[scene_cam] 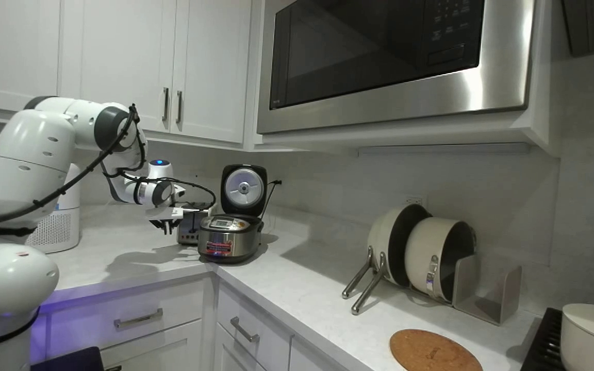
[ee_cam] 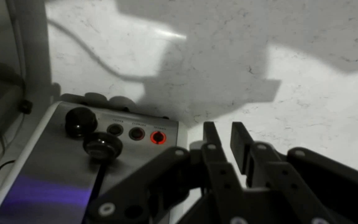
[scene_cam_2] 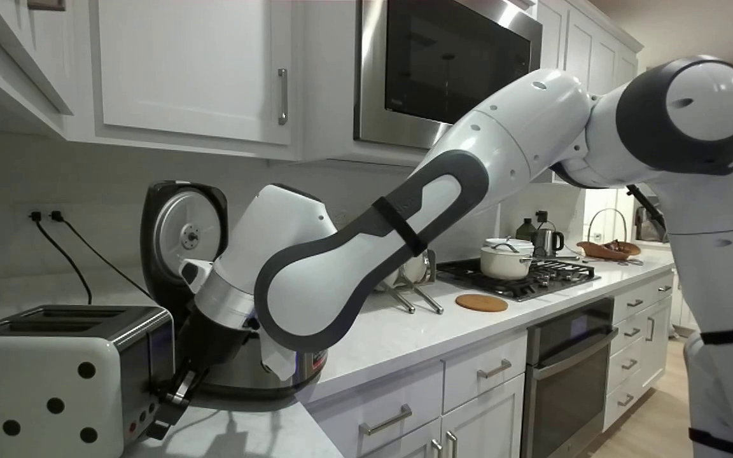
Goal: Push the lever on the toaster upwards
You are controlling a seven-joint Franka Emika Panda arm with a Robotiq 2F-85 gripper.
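the toaster (scene_cam_2: 67, 375) stands back from the inner front corner of the table (scene_cam: 297, 273), and the tool (ee_cam: 223, 125), its fingers (ee_cam: 211, 135) spread slightly apart, hangs near the toaster's black lever (ee_cam: 103, 146).

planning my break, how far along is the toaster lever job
Done: the pincer is close in front of the toaster. In hand: lining up, perhaps; it is slightly open and holds nothing. Left: the upward push, as the lever sits low in its slot, near a red-lit button.
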